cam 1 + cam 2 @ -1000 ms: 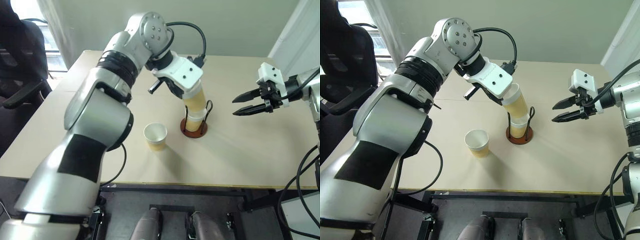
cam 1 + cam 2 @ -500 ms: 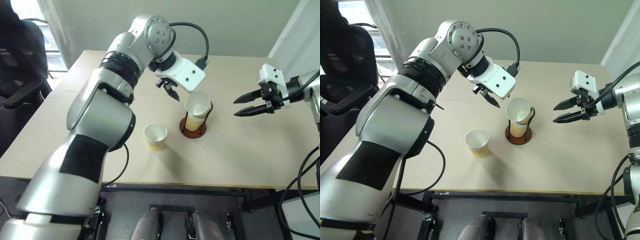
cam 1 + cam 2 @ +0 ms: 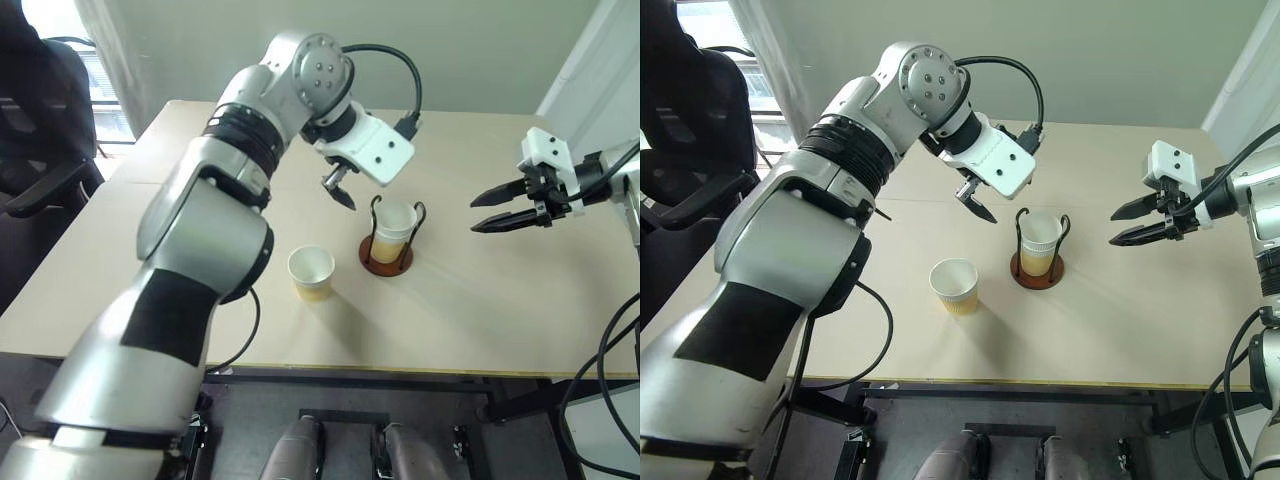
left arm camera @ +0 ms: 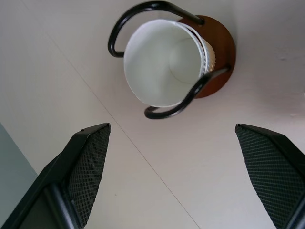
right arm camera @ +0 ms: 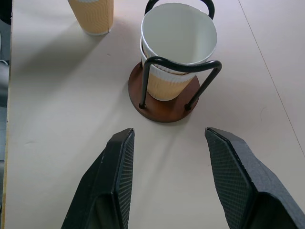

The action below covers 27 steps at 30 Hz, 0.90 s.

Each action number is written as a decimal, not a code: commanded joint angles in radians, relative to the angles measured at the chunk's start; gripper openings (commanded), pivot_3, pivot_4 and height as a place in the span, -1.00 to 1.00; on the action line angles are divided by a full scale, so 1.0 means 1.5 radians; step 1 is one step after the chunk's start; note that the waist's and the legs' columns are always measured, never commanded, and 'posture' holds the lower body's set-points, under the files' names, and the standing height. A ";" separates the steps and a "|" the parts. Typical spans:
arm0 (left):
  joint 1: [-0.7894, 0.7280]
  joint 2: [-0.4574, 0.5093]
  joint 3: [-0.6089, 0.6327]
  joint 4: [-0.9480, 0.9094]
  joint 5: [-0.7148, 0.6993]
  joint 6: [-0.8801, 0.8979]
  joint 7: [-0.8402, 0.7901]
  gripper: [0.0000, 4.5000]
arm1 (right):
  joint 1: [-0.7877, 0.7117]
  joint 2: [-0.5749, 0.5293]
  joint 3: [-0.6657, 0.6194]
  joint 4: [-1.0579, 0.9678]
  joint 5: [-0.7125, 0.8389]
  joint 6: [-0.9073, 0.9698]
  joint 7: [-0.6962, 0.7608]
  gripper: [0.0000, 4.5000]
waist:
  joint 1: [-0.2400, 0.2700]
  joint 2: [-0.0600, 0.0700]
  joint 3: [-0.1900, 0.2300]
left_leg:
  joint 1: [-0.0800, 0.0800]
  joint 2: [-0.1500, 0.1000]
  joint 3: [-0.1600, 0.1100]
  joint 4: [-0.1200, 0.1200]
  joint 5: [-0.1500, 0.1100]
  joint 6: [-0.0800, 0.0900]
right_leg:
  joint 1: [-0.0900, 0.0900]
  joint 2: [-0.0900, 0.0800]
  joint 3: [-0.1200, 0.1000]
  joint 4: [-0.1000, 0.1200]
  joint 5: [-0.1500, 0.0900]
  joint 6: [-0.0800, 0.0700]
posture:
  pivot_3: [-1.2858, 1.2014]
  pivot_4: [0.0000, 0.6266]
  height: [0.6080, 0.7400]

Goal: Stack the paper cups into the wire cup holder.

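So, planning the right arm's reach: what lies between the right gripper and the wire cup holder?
Bare tabletop only. In the right wrist view nothing sits between the open right gripper and the wire cup holder with its stacked cups.

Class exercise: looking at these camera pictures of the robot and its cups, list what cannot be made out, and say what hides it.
- How many tan paper cups are nested in the black wire cup holder: the top cup covers those beneath.
- The loose tan paper cup's rim: cut off by the right wrist view's edge.
- The beige table's near-left corner: cut off by the left eye view's edge.
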 commanded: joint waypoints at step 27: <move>-0.010 0.430 -0.551 -0.517 -0.643 0.144 -0.120 0.99 | 0.004 -0.064 0.059 -0.092 0.078 0.045 0.003 0.04 | -0.001 0.001 0.000 | -0.001 0.000 0.000 0.001 0.001 0.000 | 0.000 0.000 0.000 0.000 0.000 0.000 | 0.03 -0.52 1.00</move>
